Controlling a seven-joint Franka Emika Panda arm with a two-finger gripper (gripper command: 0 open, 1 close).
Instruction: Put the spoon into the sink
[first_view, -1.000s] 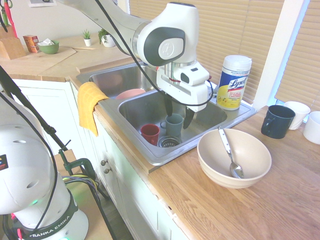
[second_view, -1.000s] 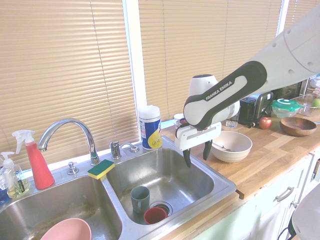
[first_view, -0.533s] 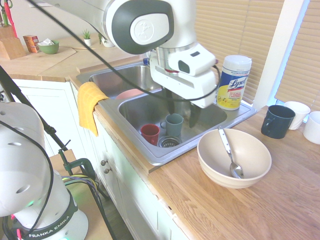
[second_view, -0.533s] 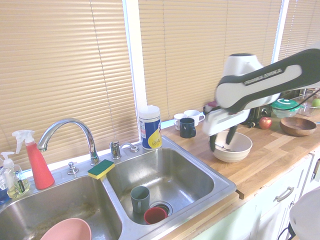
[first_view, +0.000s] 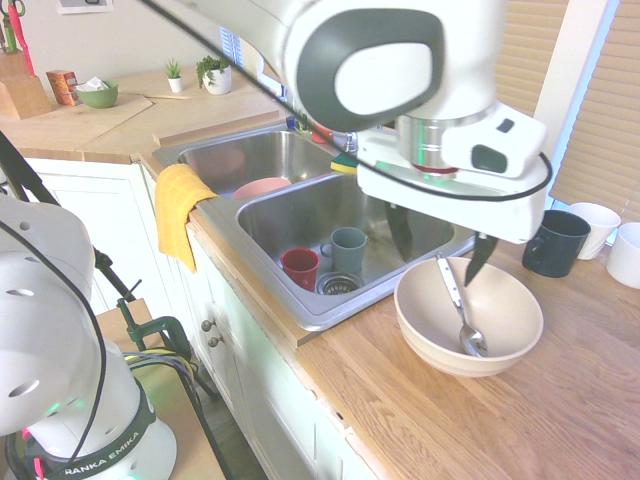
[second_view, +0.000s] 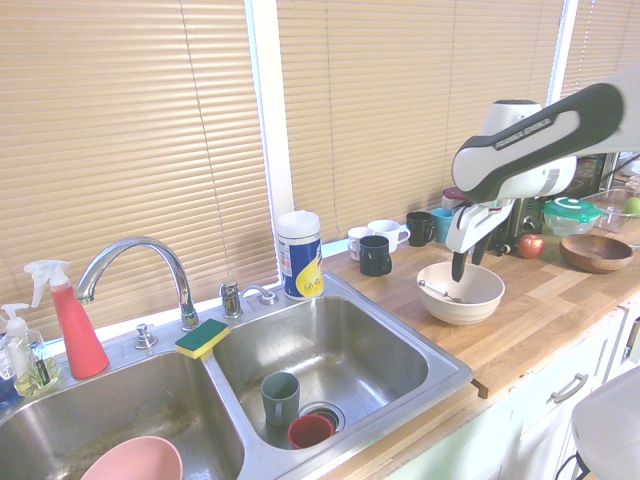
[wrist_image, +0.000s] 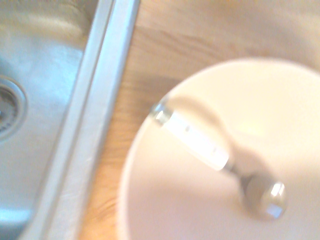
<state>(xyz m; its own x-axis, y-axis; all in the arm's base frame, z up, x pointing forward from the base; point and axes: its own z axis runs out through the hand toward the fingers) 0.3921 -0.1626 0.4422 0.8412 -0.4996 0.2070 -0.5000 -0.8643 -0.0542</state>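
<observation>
Starting at the left of the first exterior view, we see a yellow cloth (first_view: 178, 205) draped over the front edge of the sink (first_view: 300, 310), a two-basin steel unit let into the wooden worktop (first_view: 420, 410). In the far basin lies a pink bowl (first_view: 262, 187). In the near basin a red cup (first_view: 299, 268) and a grey-green cup (first_view: 348, 249) stand upright just beside the round drain strainer (first_view: 337, 284).

Moving right, we come to the beige bowl (first_view: 430, 335), which sits on the worktop just beside the sink's rim. The spoon (first_view: 461, 305) lies inside it, its scoop down at the bottom of the bowl and its pale handle leaning up against the bowl's wall on the sink side. In the wrist view, blurred, we see the spoon (wrist_image: 215, 155) the same way, with the handle's tip at the bowl's rim (wrist_image: 125, 170) and the sink's flat rim (wrist_image: 95, 110) close by.

The hand (first_view: 440, 245) hangs directly above the bowl with its two dark fingers (first_view: 481, 257) spread apart and pointing down, holding nothing; the fingertips are over the spoon's handle end without touching it. The second exterior view shows the hand (second_view: 465, 262) likewise poised over the bowl (second_view: 460, 292).

Further right a dark mug (first_view: 553, 243) and two white cups (first_view: 596, 226) stand on the worktop, well apart from the bowl.
</observation>
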